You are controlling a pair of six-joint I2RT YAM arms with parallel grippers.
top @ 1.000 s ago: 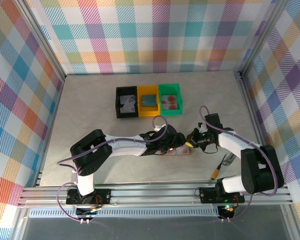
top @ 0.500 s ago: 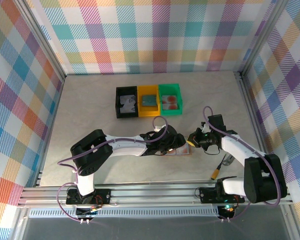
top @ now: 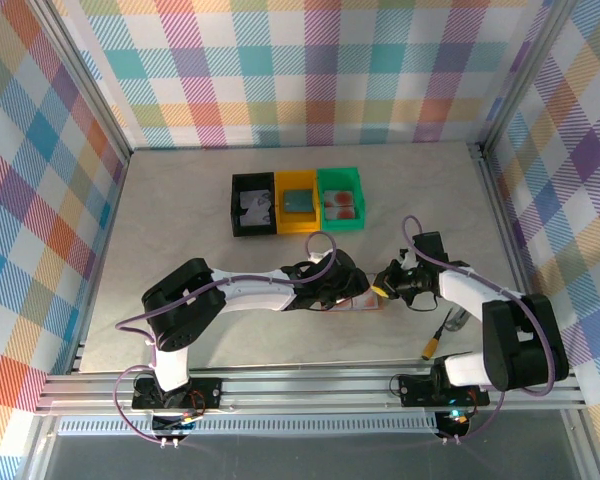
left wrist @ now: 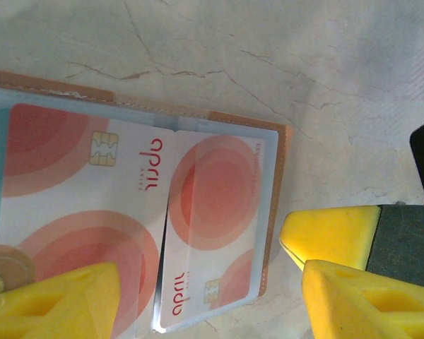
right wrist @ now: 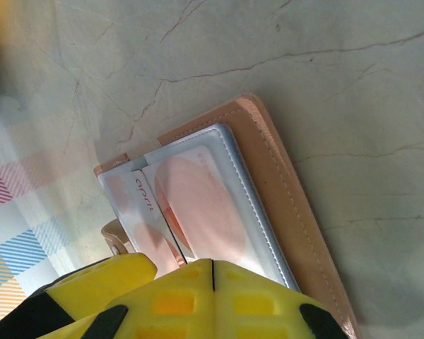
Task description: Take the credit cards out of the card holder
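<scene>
- left gripper: yellow jaws parted, gripping nothing; one fingertip above the left-hand card, the other off the holder's edge, over bare table.
- right gripper: yellow jaws clenched flat together, nothing seen between them, tips at the rim of a clear pocket.
- small reddish-brown leather-like bifold card holder: lying open on the pale marbled table, between both grippers, towards the near edge.
- two pale plastic credit cards with red-orange round spots: side by side in the holder's clear pockets.
- well beyond, a row of three touching plastic bins: black bin with a grey-white card, yellow bin with a teal card, green bin with a pale red-spotted card.
</scene>
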